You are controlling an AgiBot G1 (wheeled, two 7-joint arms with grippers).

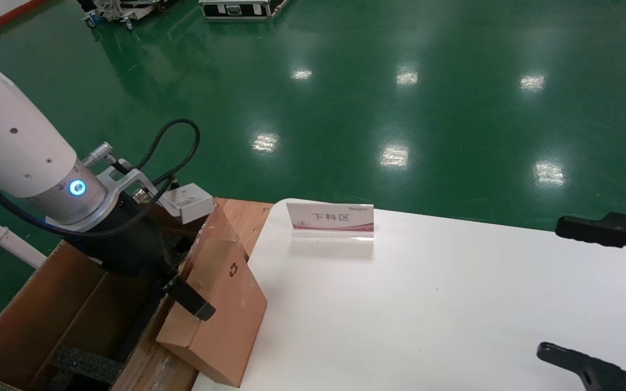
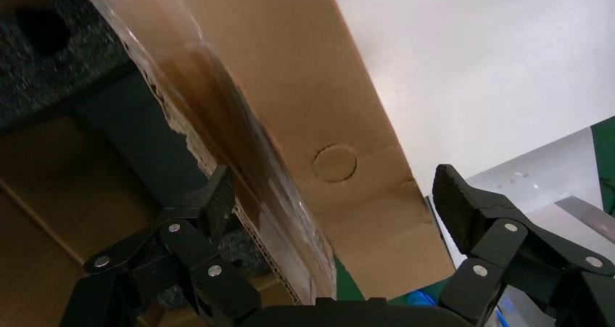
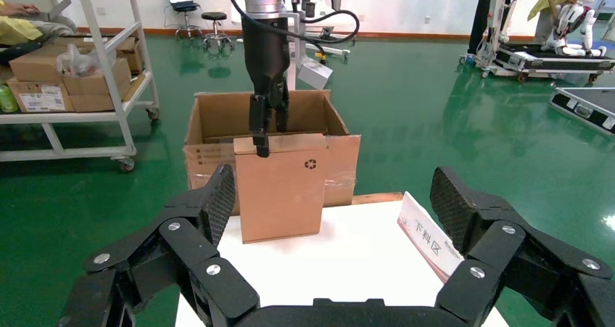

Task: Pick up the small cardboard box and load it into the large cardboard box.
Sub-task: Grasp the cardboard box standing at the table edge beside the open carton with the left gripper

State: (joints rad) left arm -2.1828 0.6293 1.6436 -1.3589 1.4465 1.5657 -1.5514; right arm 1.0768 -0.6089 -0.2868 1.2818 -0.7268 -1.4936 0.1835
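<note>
The small cardboard box (image 1: 220, 309) stands tilted at the left edge of the white desk (image 1: 427, 304), leaning on the side wall of the large cardboard box (image 1: 36, 320) just left of it. The left tool (image 1: 185, 290) straddles both touching walls with spread fingers, clamping nothing. The right tool (image 3: 330, 218) hovers open at the desk's right, near a sign stand (image 1: 330, 220).

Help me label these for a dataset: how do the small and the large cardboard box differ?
The small brown cardboard box is closed, with a black recycling symbol; the large brown cardboard box is open-topped, with glossy tape and black foam inside. The small one stands on the white table's edge, leaning on the large one, which sits lower beside it. The left claw straddles the small box's top edge; nothing holds the large one. Both are plain brown cardboard.
</note>
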